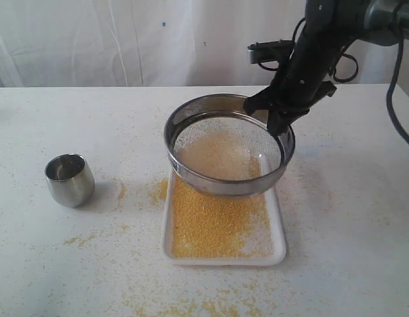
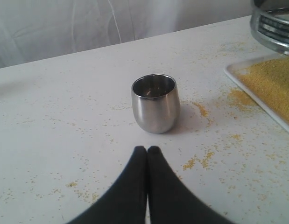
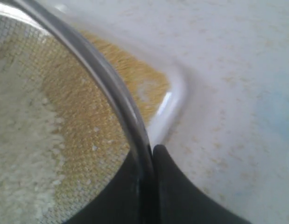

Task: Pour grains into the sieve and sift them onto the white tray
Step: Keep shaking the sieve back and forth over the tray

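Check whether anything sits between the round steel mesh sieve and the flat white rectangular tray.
Nothing visible does. The sieve, gripped at its rim by the right gripper, hangs above the tray; only fine yellow grains lie there. The small steel cup stands apart.

Open above white tray near half; sieve over far half.

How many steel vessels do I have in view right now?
2. The small cup stands upright on the table, left of the white tray; the sieve is held by its rim in the right hand, above that tray. None seems hidden.
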Tool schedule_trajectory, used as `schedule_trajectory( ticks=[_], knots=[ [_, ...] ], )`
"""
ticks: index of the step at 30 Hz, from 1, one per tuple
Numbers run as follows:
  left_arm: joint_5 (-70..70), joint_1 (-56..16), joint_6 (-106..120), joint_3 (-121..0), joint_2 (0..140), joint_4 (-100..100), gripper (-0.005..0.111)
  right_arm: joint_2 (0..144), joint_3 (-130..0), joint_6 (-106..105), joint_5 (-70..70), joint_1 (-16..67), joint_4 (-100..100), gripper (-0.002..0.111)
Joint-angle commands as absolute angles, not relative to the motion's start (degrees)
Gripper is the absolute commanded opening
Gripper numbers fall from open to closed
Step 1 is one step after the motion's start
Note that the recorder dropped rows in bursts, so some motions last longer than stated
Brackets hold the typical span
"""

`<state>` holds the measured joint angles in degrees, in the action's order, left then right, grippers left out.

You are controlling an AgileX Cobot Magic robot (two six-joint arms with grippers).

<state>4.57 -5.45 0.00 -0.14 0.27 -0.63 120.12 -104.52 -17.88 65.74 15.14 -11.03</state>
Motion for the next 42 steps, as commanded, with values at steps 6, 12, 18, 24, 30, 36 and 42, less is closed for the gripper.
schedule_trajectory(
  ticks=[6, 12, 18, 24, 30, 36, 42],
  knots=[
    [4.5, -5.3, 0.0, 0.0, 0.0, -0.4, 0.000, 119.3, -104.6, -18.0, 69.8, 14.9, -10.3, 0.000],
    [4.5, -5.3, 0.0, 0.0, 0.0, -0.4, 0.000, 119.5, -104.5, -5.1, 65.5, 14.5, 0.0, 0.000],
    [4.5, -5.3, 0.0, 0.0, 0.0, -0.4, 0.000, 118.9, -103.8, -32.3, 70.0, 14.8, -18.0, 0.000],
    [4.5, -5.3, 0.0, 0.0, 0.0, -0.4, 0.000, 119.1, -103.9, -12.7, 65.8, 14.8, -10.6, 0.000],
    [4.5, -5.3, 0.0, 0.0, 0.0, -0.4, 0.000, 118.8, -103.9, -4.9, 60.1, 14.6, -5.7, 0.000],
    [4.5, -5.3, 0.0, 0.0, 0.0, -0.4, 0.000, 119.5, -103.9, -35.4, 70.0, 14.5, -25.2, 0.000],
    [4.5, -5.3, 0.0, 0.0, 0.0, -0.4, 0.000, 119.5, -103.9, 0.0, 62.8, 14.1, -0.8, 0.000]
  ],
)
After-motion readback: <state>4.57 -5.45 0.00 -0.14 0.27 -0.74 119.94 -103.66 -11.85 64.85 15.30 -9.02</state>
